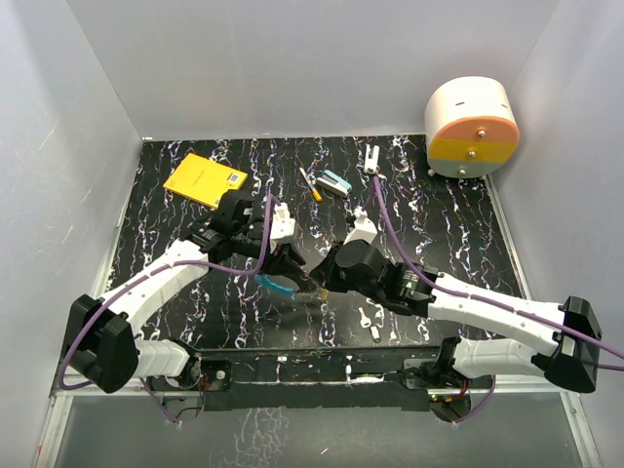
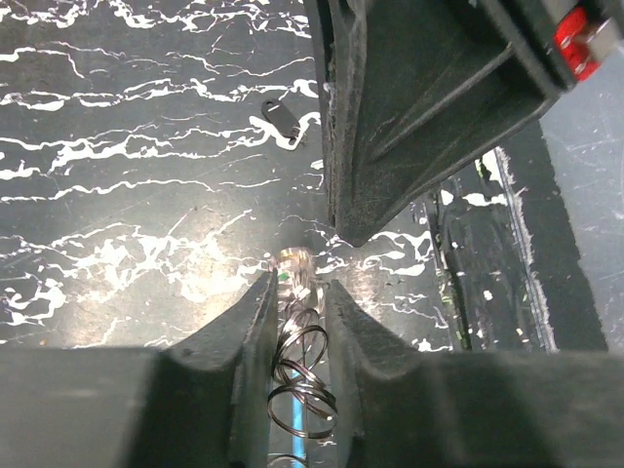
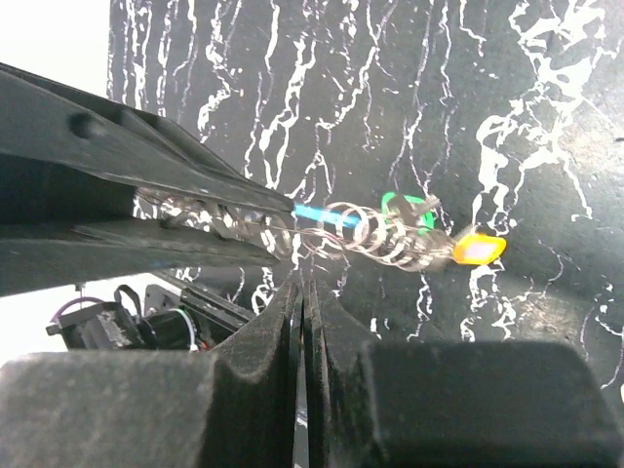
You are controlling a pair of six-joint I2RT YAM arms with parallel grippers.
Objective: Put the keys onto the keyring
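The left gripper pinches the keyring between its 2 fingers, with the silvery coils standing in the narrow gap; the right gripper is pressed together just beneath the same coils, and whether it traps a strand cannot be told; a blue arc runs into the coils; the green-headed key and the yellow-headed key sit at the coils' free end; 1 silver key lies on the worktop beside the right arm.

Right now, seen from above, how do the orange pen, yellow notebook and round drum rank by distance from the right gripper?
From the right gripper:
1. Orange pen, straight beyond it, mid-table.
2. Yellow notebook, back left.
3. Round drum, far right corner.
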